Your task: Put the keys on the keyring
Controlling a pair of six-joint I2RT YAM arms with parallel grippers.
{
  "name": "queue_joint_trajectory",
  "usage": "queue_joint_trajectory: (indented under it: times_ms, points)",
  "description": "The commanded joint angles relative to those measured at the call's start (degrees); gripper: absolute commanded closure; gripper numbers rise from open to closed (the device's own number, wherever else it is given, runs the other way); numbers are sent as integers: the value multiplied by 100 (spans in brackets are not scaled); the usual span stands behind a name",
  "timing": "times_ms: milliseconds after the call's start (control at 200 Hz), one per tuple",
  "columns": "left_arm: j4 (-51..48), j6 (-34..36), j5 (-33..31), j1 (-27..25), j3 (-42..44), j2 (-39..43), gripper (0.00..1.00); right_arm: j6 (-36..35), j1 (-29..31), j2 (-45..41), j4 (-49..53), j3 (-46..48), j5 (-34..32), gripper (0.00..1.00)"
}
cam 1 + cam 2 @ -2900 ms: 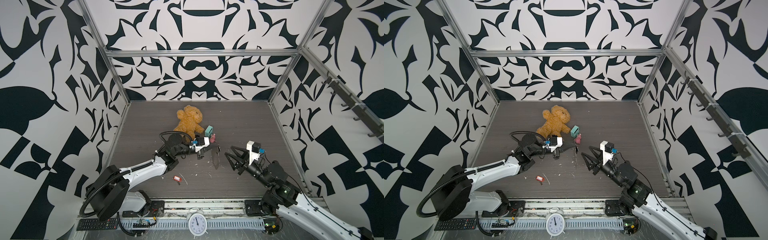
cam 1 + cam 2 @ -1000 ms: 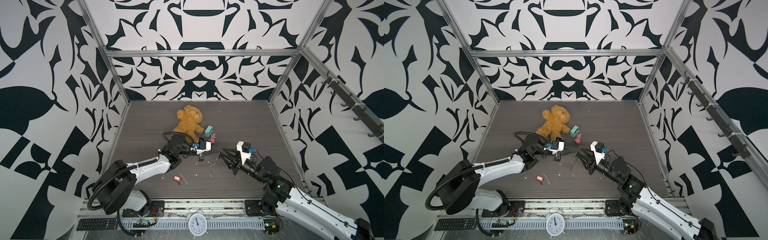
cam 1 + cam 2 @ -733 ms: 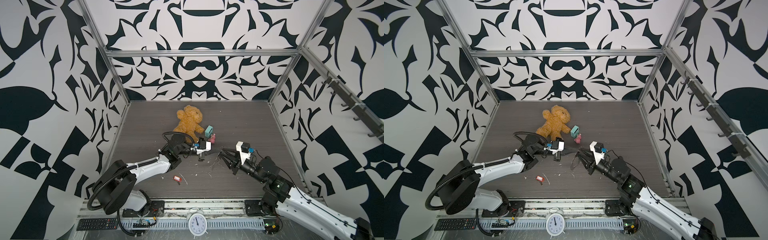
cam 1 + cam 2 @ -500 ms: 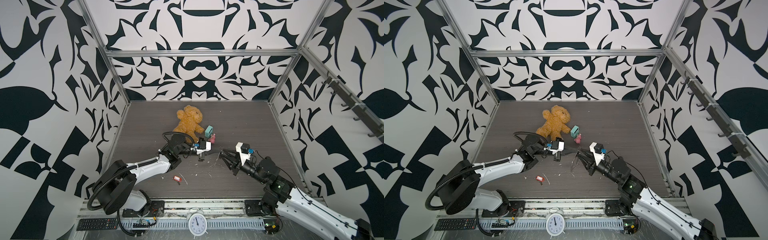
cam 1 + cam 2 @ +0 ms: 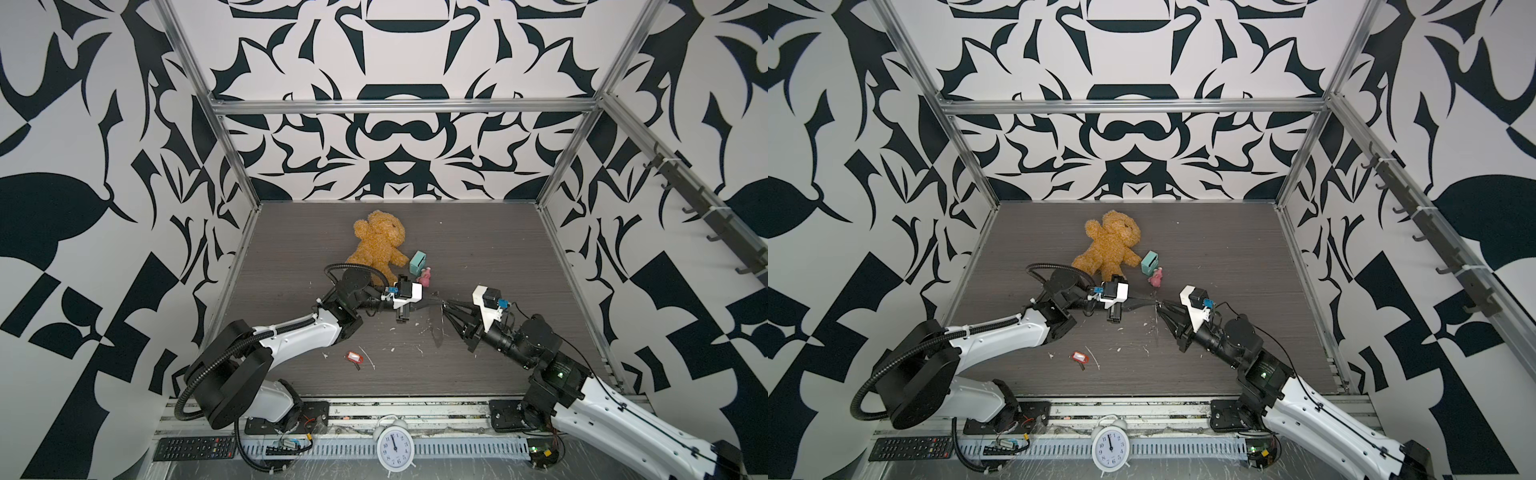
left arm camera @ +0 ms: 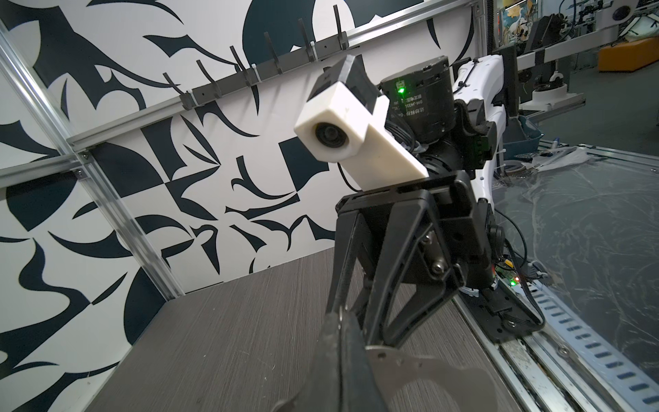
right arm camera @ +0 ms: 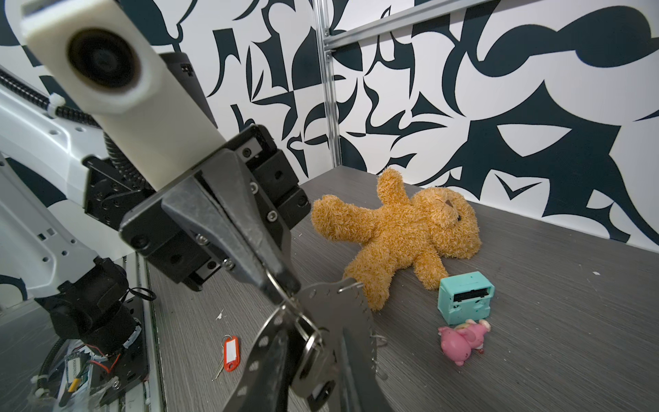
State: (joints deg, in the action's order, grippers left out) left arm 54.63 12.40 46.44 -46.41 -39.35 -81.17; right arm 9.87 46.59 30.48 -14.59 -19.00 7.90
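The keyring point(image 7: 297, 323) is in the air above the middle of the table point(image 5: 498, 257), at about 5 o'clock from the teddy bear point(image 5: 378, 245). The left gripper point(image 7: 281, 290) is closed tight on its thin wire. The right gripper point(image 5: 446, 307) meets it from 3 o'clock. Its jaws stand narrow on either side of the ring end, but I cannot tell whether they already pinch it.

I judge the main risk to be this: the ring is thin and smooth, so if the two grippers pull or twist differently, it can slip out and fall together with the strap point(image 7: 338, 306). The hanging strap may also swing and turn the ring away.

In both top views the strap's long axis runs from 12 to 6 o'clock, with the ring end at 12 and the free end pointing to 6. It probably hangs down.

The red tag point(image 5: 354, 356), which must go on the ring, lies on the table at 7 o'clock, well apart.
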Motion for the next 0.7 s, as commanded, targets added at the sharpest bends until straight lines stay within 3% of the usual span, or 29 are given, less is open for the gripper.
queue_joint_trajectory:
  times_ms: [0,485,695]
  points:
    - [271,-41,118,-17,-196,101,100,-47,-8,37,-287,-28,40,72]
    - [251,-79,287,-17,-247,48,100,3,-6,30,-464,37,63,72]
    - [263,-89,287,-17,-243,57,100,-2,-1,2,-491,61,111,80]
